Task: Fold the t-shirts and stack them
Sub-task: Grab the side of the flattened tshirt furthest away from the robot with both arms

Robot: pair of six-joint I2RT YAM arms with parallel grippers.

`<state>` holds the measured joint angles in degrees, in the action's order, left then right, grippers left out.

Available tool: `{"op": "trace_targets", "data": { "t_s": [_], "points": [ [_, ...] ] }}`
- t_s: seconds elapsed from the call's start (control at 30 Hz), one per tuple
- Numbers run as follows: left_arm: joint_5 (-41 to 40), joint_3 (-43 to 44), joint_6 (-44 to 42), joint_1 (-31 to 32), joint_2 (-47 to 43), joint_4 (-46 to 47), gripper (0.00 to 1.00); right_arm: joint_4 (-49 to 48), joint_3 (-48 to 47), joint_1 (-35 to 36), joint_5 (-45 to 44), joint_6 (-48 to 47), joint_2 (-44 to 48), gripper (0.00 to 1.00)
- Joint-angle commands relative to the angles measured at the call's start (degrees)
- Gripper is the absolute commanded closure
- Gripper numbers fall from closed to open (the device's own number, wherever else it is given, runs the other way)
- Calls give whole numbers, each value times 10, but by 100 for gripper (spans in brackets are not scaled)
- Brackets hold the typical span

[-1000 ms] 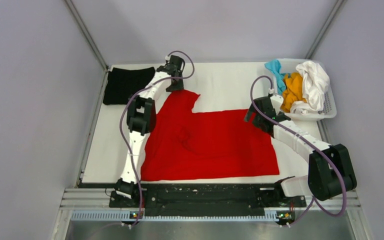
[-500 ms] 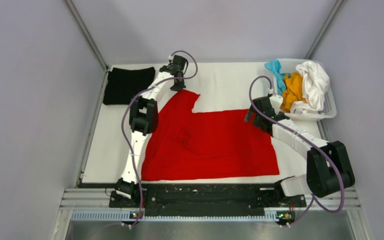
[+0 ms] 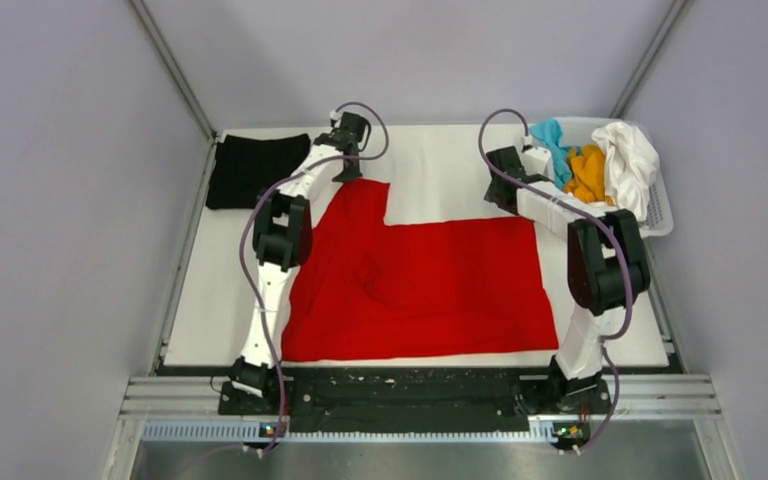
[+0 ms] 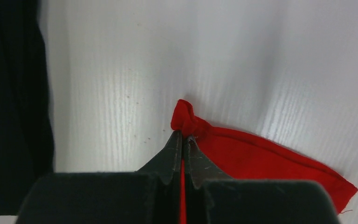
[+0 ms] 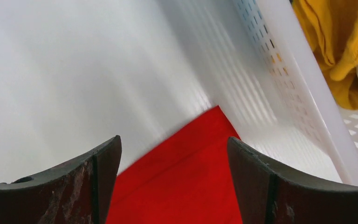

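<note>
The bright red t-shirt [image 3: 430, 280] lies spread on the white table. My left gripper [image 3: 347, 172] is shut on its far left corner; in the left wrist view the jaws [image 4: 182, 137] pinch a bunched red tip [image 4: 185, 119], with red cloth between the fingers. My right gripper [image 3: 500, 190] is open and empty, just above the red shirt's far right corner [image 5: 191, 172], next to the basket. A folded black t-shirt [image 3: 255, 168] lies at the far left, also in the left wrist view [image 4: 14, 107]. Teal [image 3: 550, 135], orange [image 3: 588, 175] and white [image 3: 630, 160] shirts lie in the basket.
The white slotted basket [image 3: 663, 218] stands at the far right; its wall [image 5: 289, 88] is close on the right of my right gripper, with orange cloth [image 5: 340, 42] inside. Grey walls close in the table on three sides. A black rail [image 3: 410, 385] runs along the near edge.
My right arm has moved a little farther back at the shirt's far right corner, beside the basket. My left gripper has closed on its corner.
</note>
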<state>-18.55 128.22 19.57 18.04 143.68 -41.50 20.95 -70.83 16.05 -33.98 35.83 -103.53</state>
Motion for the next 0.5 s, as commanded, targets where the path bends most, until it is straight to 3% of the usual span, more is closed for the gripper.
{"op": "trace_targets", "data": {
  "t_s": [0.0, 0.27, 0.47],
  "points": [
    [-13, -9, -25, -21, -54, 30, 100, 41, -65, -11, -63, -1, -65, 19],
    [44, -45, -41, -21, -63, 65, 100, 87, -136, -19, -84, 14, -155, 32],
    [34, -52, -37, -21, -74, 64, 100, 104, -96, -18, -91, 36, -128, 39]
  ]
}}
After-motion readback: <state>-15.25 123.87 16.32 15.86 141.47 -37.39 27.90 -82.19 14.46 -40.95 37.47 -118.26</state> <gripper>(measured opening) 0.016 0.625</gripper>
